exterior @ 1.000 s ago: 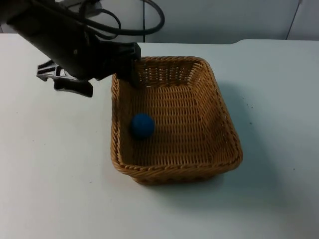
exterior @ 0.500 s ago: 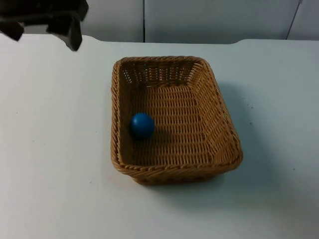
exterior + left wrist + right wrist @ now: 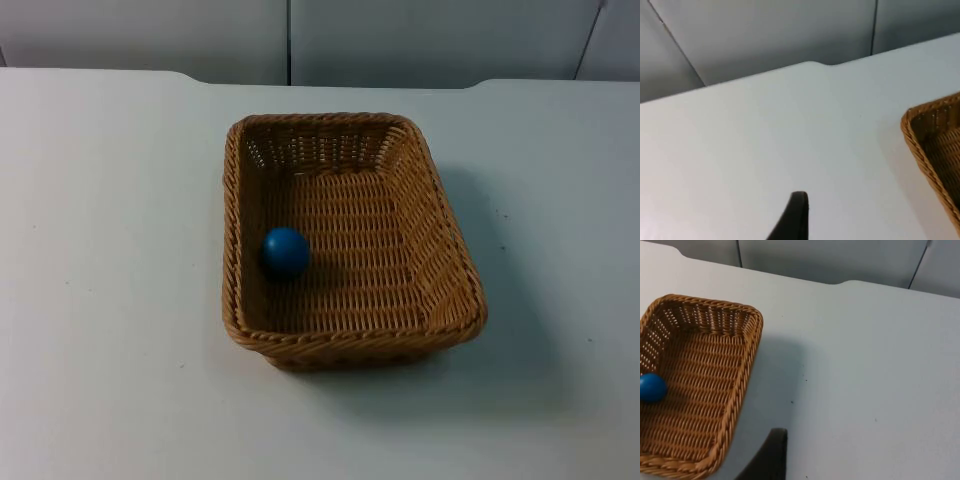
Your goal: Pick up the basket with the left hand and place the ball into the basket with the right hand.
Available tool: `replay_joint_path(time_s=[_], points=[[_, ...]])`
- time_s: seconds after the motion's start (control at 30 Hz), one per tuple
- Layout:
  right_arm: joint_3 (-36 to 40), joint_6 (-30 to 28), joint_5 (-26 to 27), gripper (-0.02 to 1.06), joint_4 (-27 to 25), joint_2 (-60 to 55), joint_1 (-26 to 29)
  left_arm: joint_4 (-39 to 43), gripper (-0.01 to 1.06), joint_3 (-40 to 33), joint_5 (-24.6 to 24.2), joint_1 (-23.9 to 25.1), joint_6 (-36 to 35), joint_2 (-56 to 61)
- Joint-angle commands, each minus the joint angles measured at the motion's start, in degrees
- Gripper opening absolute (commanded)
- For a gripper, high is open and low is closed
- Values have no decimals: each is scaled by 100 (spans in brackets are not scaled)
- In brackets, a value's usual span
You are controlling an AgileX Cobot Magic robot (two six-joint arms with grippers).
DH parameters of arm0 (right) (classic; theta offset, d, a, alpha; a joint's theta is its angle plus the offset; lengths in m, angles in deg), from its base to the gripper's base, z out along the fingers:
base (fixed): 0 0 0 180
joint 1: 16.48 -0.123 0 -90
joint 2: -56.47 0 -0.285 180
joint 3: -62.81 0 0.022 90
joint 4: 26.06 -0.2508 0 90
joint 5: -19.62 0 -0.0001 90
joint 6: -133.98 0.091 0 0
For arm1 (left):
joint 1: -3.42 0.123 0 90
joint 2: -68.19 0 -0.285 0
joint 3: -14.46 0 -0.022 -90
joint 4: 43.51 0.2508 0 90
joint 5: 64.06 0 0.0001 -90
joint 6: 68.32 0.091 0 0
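Observation:
A tan wicker basket (image 3: pixel 231 230) stands on the white table in the top view, a little right of centre. A blue ball (image 3: pixel 285 251) lies inside it against the left wall. My left gripper (image 3: pixel 797 216) hovers over bare table, apart from the basket's corner (image 3: pixel 918 143) beside it. My right gripper (image 3: pixel 772 452) hangs over the table next to the basket's rim (image 3: pixel 747 360), and the ball (image 3: pixel 651 387) rests on the woven floor there. Neither gripper touches the basket or the ball.
The grey partition wall (image 3: pixel 420 40) closes off the table's far edge. White table top (image 3: pixel 100 300) surrounds the basket on every side.
The left arm, which was at the basket's far-left corner, pulled back up and to the left and left the top view. Basket and ball stayed put.

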Motion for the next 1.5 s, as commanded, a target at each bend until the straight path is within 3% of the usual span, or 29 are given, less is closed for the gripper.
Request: replay_joint_path(time_s=[0.0,0.13,0.3,0.5,0.6,1.03,1.2,1.27,1.3,1.4,1.47], points=[[30,108,40,105,4,-29,23,269,84,-1,-213,-9,-350,301],[30,862,-96,105,584,-17,23,495,84,-11,-796,-9,-416,586],[30,1100,-414,105,1098,-5,23,1003,84,-234,-896,-9,-394,824],[30,1124,-481,105,1124,-5,23,1025,84,-723,-816,-9,-516,1098],[16,1050,-600,105,1124,-5,23,1191,84,-816,-869,-9,-1012,1282],[16,1514,-802,105,1359,744,23,1331,84,-816,-1053,-9,-988,1870],[16,1514,-946,105,1138,1333,23,1272,84,-1033,-964,-9,-988,2297],[16,876,-967,105,706,1748,23,1201,84,-1313,-928,-9,-988,2590],[16,876,-967,105,706,1748,23,1201,84,-1313,-928,-9,-988,2590],[16,-472,-975,105,-316,2200,23,1131,84,-1894,-727,-9,-913,3032],[16,-473,-1268,105,-377,2232,23,1057,84,-2237,-597,-9,-913,3265]])
